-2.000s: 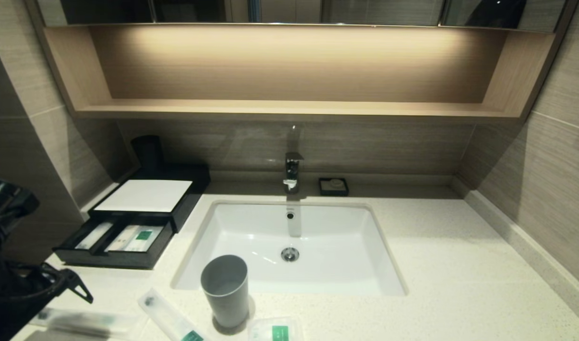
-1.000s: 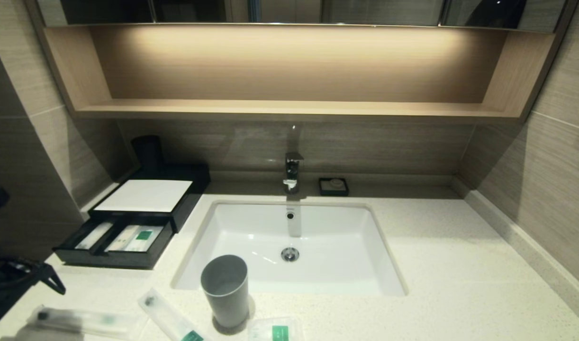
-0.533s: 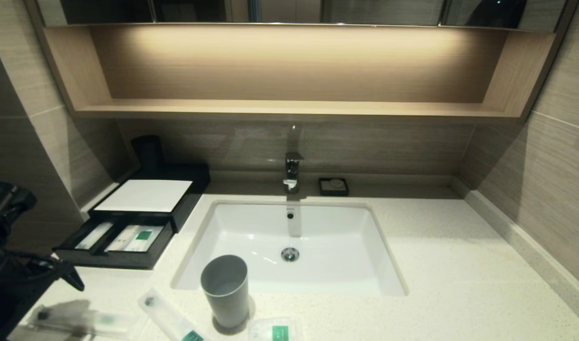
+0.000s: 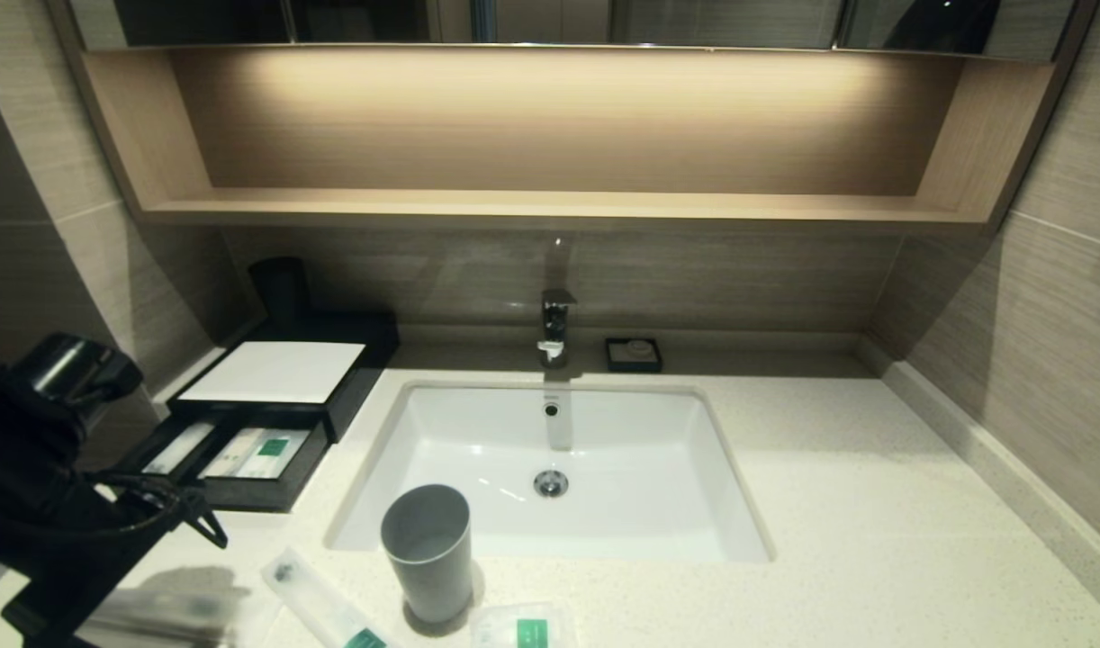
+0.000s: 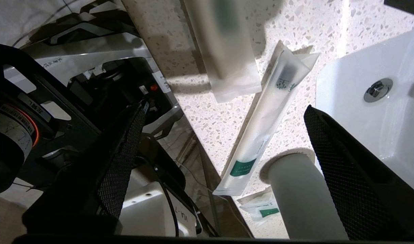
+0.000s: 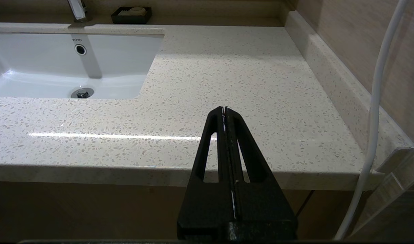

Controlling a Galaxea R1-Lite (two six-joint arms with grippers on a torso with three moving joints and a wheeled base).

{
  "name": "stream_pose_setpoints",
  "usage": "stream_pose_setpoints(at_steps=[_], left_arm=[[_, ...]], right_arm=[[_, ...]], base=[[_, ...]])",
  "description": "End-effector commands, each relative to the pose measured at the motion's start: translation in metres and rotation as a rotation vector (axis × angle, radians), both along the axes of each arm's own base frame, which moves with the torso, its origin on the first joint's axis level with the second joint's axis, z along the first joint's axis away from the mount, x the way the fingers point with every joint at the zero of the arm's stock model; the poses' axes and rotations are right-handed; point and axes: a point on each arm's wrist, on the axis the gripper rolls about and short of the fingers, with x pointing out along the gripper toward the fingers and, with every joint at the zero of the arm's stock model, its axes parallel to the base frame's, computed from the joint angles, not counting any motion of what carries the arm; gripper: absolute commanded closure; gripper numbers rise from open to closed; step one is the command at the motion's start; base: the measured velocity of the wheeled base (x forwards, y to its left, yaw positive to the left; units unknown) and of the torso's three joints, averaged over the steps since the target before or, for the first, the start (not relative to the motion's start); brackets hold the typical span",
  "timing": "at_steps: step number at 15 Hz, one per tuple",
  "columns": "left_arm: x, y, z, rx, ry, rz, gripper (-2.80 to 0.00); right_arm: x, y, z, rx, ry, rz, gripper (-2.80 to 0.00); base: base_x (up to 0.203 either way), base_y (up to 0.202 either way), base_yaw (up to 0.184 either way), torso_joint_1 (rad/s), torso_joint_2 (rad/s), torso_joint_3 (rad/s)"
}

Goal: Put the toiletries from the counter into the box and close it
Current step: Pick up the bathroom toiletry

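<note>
I counted three packets (image 4: 320,605) along the counter's (image 4: 856,504) bottom edge, one cup (image 4: 427,549), one box (image 4: 275,396) at left; left gripper (image 5: 220,142) spread above them, right gripper (image 6: 224,112) pressed together.

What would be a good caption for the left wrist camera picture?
Open left gripper hovering over two long toiletry packets and a grey cup beside the sink.

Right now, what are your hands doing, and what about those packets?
Left hand open, above the packets, empty. Right hand shut, parked off the counter's front edge. Three packets on counter, drawer open. Grey cup stands among them.
</note>
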Motion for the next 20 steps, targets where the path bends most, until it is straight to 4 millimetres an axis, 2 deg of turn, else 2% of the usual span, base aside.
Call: stream_pose_setpoints(at_steps=[1,4,20], left_arm=[[0.0,-0.01,-0.002,-0.003,0.013,-0.039,-2.8],[0.005,-0.01,-0.009,-0.008,0.049,-0.042,-2.8],[-0.001,-0.007,-0.024,0.002,0.145,-0.034,-2.8]], right_arm=[[0.0,0.0,0.0,0.001,0.002,0.0,0.0],[0.0,0.0,0.0,0.0,0.002,0.0,0.0],[0.0,0.0,0.0,0.0,0.002,0.0,0.0]], base=[[0.0,0.0,0.0,0.0,0.0,0.0],[0.0,0.0,0.0,0.0,0.0,0.0],[0.0,0.0,0.0,0.0,0.0,0.0]])
